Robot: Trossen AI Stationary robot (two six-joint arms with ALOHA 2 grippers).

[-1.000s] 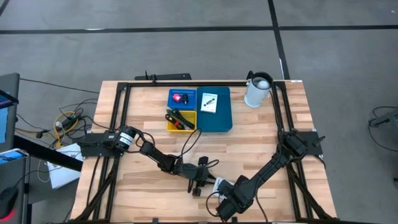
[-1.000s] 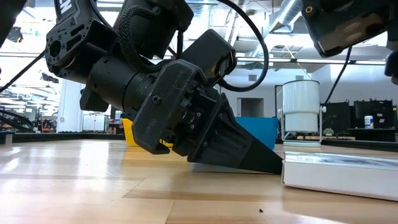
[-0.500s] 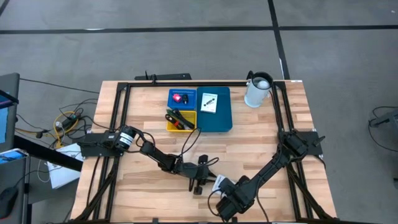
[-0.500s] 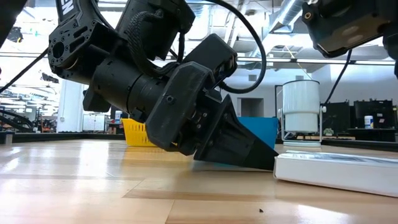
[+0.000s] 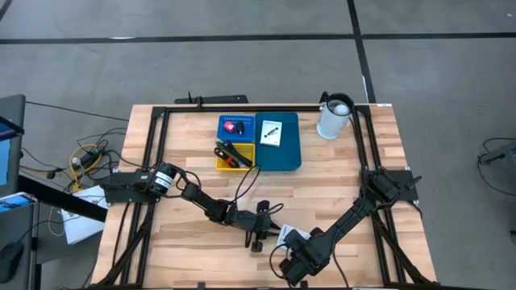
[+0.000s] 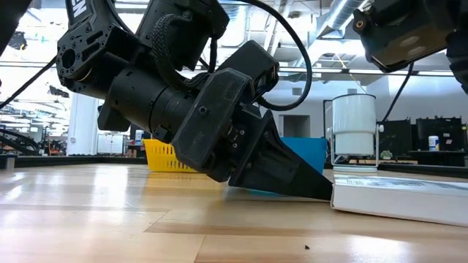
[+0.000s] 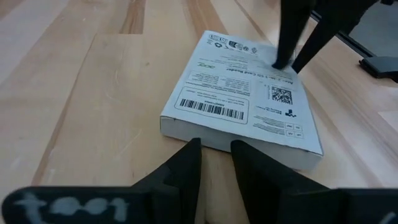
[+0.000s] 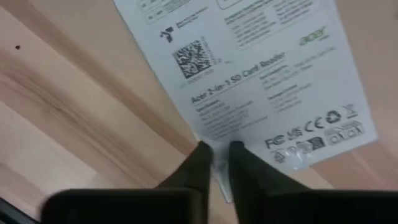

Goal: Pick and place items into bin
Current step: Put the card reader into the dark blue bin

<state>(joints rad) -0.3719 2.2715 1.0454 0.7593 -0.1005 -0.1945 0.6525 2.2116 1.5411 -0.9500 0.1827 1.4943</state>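
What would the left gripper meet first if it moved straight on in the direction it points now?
Most likely the near edge of the flat white printed box: the left gripper points at it just ahead on the wooden table.

The right gripper [image 8: 216, 163] jaws have closed onto the white box [image 8: 249, 81] edge
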